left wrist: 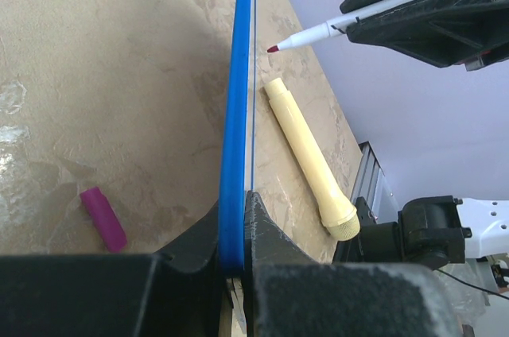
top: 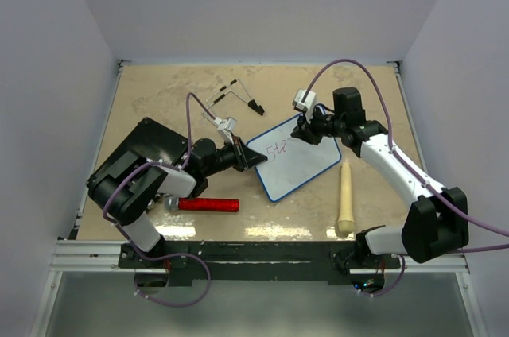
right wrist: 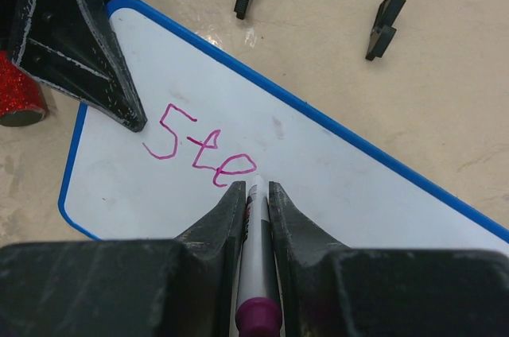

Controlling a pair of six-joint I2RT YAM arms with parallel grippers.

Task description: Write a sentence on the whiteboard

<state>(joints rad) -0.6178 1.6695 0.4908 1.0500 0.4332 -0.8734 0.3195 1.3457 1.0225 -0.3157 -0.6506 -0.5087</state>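
Pressed together on the thin blue rim, the left gripper's (left wrist: 235, 208) jaws are clamping the small white rectangular whiteboard (top: 306, 166) at its left corner, one black finger sitting on each face of the board. The right gripper's (right wrist: 255, 187) jaws are pinching a white-barrelled marker with a purple end (right wrist: 255, 249), the barrel running straight out between the two fingers.

The whiteboard is held up in the air, turned like a diamond, above the middle of the tan marble-patterned table (top: 175, 91), between the two grippers. Only the start of the sentence (right wrist: 199, 150) is showing on it, in thin purple-pink handwriting reading "Ste", close to the clamped corner. The marker's tip is pointing at the board just past the "e". From the left wrist view the tip is standing just beside the blue rim, and I cannot tell whether it is touching the white surface.

A red glittery cylinder (top: 208, 204) is lying near the left arm, in front of the board. A cream pestle-shaped stick (top: 345, 194) is lying just right of the board. A small purple cap (left wrist: 103, 218) is resting on the table near the board. A black flat slab (top: 151, 142) is lying at the far left, and a thin metal wire piece with black ends (top: 255, 106) is lying beyond the board.
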